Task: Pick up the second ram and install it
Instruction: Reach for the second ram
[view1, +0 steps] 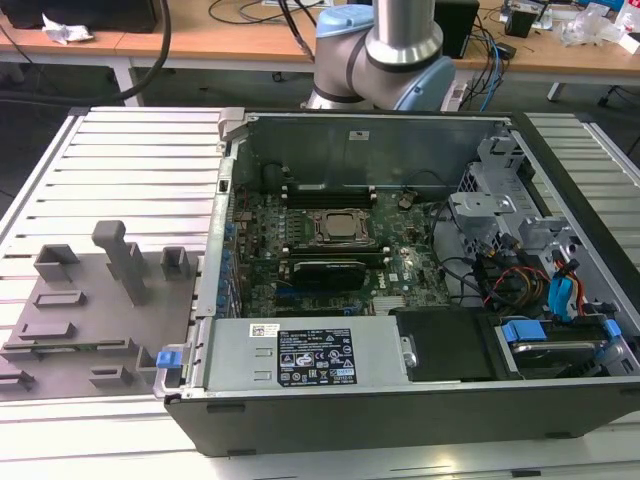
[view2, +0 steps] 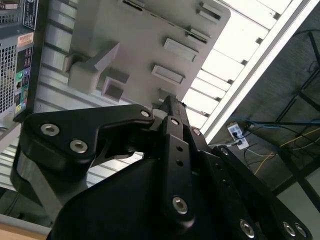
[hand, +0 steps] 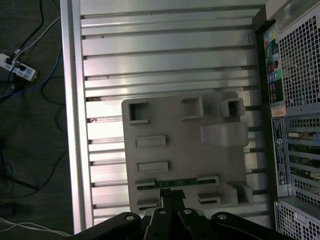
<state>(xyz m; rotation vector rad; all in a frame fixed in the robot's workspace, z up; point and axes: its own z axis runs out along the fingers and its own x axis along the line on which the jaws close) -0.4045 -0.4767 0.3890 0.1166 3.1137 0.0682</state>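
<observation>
On the exterior view I see one matte grey plastic tray (view1: 100, 315) of blocky holders beside one open steel case (view1: 400, 435). In the first wrist view, one ram (hand: 177, 182), a thin green strip on edge in the tray, sits well below my gripper (hand: 172, 194), its long axis crosswise to the fingers. In the second wrist view the black bolted fingers (view2: 172, 130) meet, pinching nothing.

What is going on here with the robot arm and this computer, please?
A robot arm is working beside an open computer case. In the first wrist view, its gripper is over the grey tray next to the case, nearest the second ram. The ram stands on edge in the tray, not yet picked up.
</observation>
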